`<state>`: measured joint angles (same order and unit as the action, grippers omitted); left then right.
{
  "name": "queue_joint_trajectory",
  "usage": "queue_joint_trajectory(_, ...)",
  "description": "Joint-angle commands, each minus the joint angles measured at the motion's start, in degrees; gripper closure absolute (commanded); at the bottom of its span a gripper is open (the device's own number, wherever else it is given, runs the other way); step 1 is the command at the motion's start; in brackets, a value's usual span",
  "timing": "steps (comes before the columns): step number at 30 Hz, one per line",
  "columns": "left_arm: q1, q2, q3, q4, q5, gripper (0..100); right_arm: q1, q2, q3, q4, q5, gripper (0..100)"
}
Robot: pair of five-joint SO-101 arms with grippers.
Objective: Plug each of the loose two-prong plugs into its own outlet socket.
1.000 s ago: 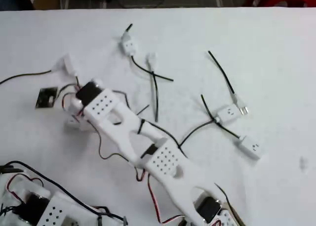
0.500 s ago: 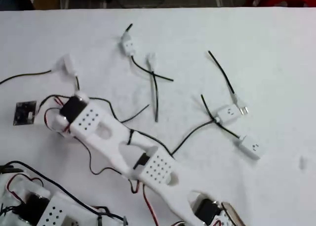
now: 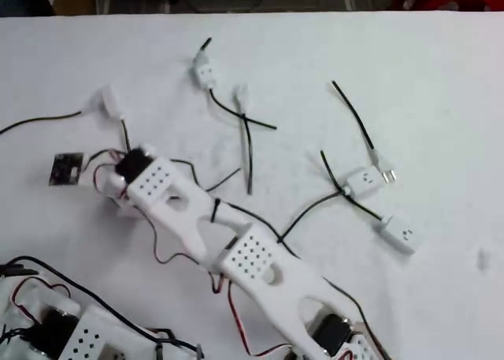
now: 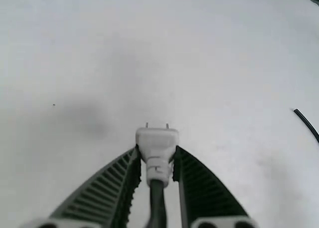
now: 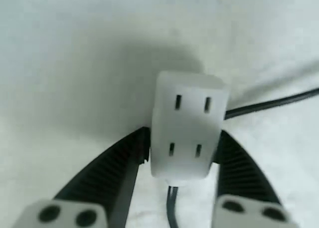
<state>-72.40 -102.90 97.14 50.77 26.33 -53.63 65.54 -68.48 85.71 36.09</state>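
**Plug in one gripper, socket in the other**

The plug [image 4: 156, 143] we care about sits between the ribbed black fingers of the left gripper [image 4: 156, 154], whose jaws are clamped on its flat sides. Its two thin metal prongs point away from the wrist, out over the table [image 4: 75, 63]. Its dark cord [image 4: 157, 203] runs back between the fingers. We cannot tell whether the prongs touch the surface.

The plug is a small moulded white body, smooth and slightly rounded at the shoulders. We judge it light and rigid, but slippery enough to twist in the grip if the cord tugs. The prongs look like the weak part, and a skewed push could bend them. The present hold on the body's broad sides, just behind the prongs, seems the right one to us.

The right gripper [image 5: 183, 138] has its jaws closed on a socket block [image 5: 187, 125]. This is a glossy white brick with soft corners and two pairs of narrow slots facing the camera. A black cable [image 5: 271, 104] passes behind it. It too looks light and hard, so it will need firm bracing against the push.

In the high view, more white sockets [image 3: 399, 234] and a further plug [image 3: 386, 171] lie on the table with thin, springy black leads. An arm [image 3: 236, 250] stretches across the table beside them.
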Motion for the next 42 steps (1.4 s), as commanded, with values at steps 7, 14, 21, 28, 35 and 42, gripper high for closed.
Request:
queue_joint_trajectory(7,-0.75,-0.48,-0.09,0.35,0.53,97,8.48,-4.44,-6.77,8.04,-7.38,95.8)
queue_joint_trajectory(14,-0.75,-0.48,-0.09,0.35,0.53,97,18.24,-11.3,-10.81,12.97,-25.85,96.0)
queue_joint_trajectory(21,-0.75,-0.48,-0.09,0.44,0.53,97,30.2,-20.18,1.14,12.97,-43.25,96.1)
queue_joint_trajectory(28,-0.66,-0.48,-0.09,1.23,0.53,97,30.2,-27.74,16.62,12.62,-71.56,95.7)
queue_joint_trajectory(35,-0.57,-0.48,-0.09,1.93,0.44,97,23.43,-24.92,24.0,10.59,-97.14,95.7)
queue_joint_trajectory(42,-0.57,-0.48,-0.09,1.93,0.44,97,14.37,-11.56,23.21,-1.1,-101.27,94.2)
